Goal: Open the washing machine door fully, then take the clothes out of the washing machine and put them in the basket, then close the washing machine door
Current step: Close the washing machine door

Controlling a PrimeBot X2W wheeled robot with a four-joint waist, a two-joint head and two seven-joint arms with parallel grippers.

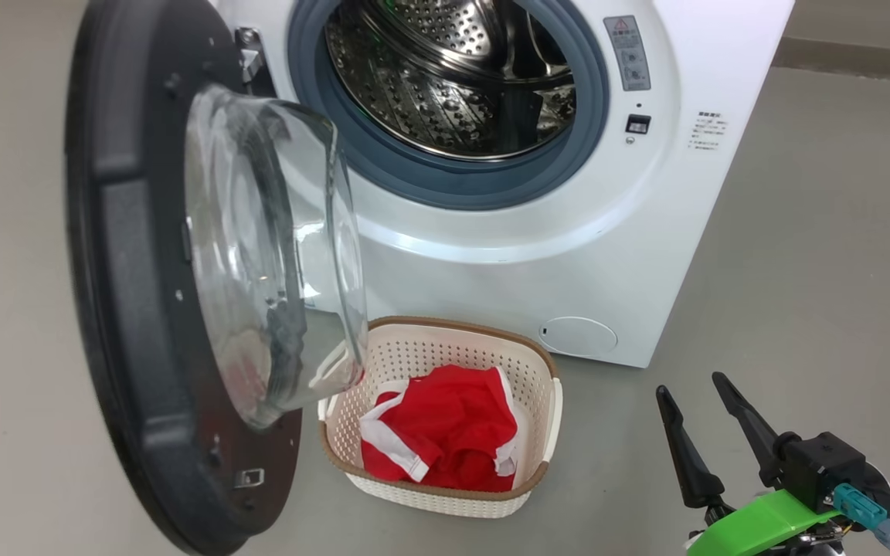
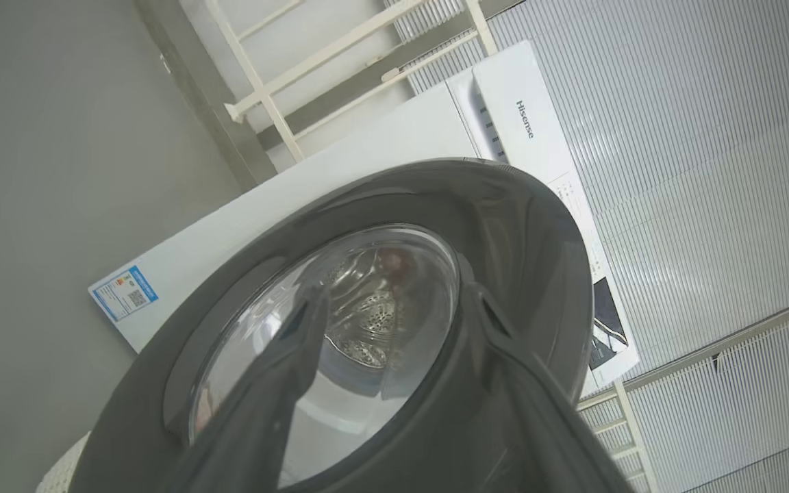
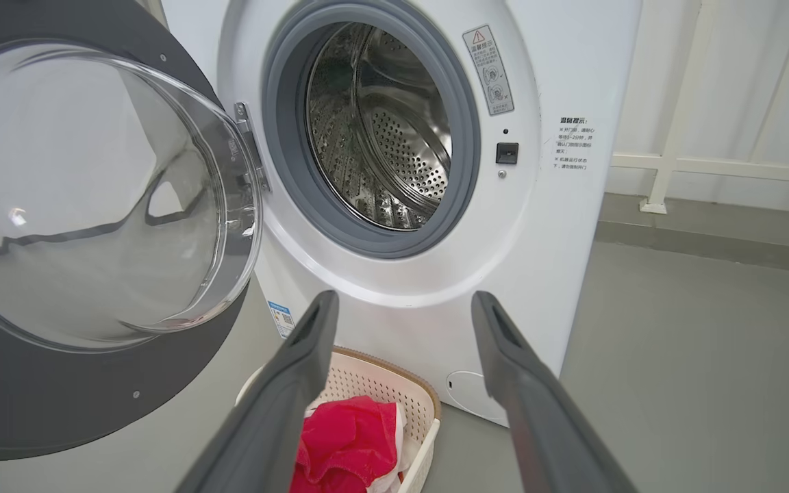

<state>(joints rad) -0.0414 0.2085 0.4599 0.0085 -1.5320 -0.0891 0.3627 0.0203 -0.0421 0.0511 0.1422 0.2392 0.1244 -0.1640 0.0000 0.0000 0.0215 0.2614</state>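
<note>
Door [image 1: 128,270] open, hung left of washer [image 1: 646,232], glass bulging right, overlapping basket [image 1: 545,386] corner. Red clothes [image 1: 453,425] in basket on floor [image 1: 800,270] before washer. L gripper [image 2: 387,315], R gripper [image 1: 691,386]: fingers wide, empty.

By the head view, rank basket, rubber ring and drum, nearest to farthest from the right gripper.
1. The basket, on the floor, left of the right gripper.
2. The rubber ring, on the washing machine front.
3. The drum, deeper inside.
</note>
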